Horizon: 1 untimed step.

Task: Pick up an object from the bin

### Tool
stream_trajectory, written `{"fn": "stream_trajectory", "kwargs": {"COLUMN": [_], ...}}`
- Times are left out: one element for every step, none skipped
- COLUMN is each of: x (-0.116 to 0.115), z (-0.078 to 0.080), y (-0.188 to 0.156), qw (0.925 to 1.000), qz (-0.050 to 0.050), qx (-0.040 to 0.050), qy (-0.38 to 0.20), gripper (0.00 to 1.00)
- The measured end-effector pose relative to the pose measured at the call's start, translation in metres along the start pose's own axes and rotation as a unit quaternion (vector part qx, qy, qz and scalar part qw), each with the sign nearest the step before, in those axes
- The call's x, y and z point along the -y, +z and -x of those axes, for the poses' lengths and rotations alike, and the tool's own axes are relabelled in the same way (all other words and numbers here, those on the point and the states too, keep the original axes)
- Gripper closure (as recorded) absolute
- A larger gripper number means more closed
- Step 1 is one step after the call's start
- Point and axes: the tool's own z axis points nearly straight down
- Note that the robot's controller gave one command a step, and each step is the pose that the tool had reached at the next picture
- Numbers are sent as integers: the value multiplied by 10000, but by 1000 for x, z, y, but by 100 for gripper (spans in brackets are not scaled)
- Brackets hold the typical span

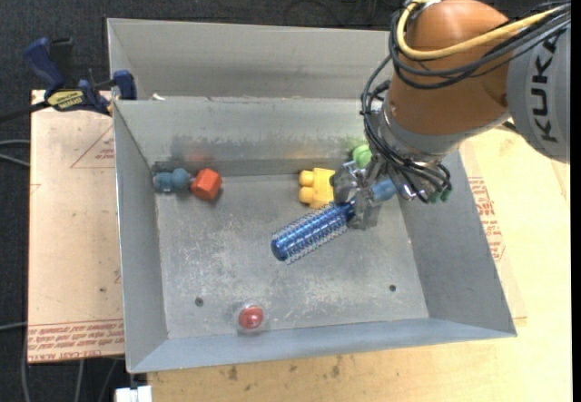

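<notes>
My gripper [361,202] is low in the right part of the bin, under the orange cover. Its fingers stand at the right end of a blue ribbed cylinder [310,232] that lies slanted on the bin floor. Just left of the gripper sits a yellow block [316,186]. A small green thing [361,155] peeks out behind the gripper, near the back wall. A light blue piece [384,190] shows at the gripper's right side; what it is stays unclear.
An orange-red cube [207,184] and a blue-grey knobbly piece [170,181] lie at the back left. A small red ball [251,318] rests near the front wall. The arm and its cables hang over the bin's right side.
</notes>
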Motion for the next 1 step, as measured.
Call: {"fn": "stream_trajectory", "kwargs": {"x": [25], "z": [-1], "y": [12], "qw": [9840], "qz": [13], "qx": [-27], "qy": [-1780], "gripper": [100]}}
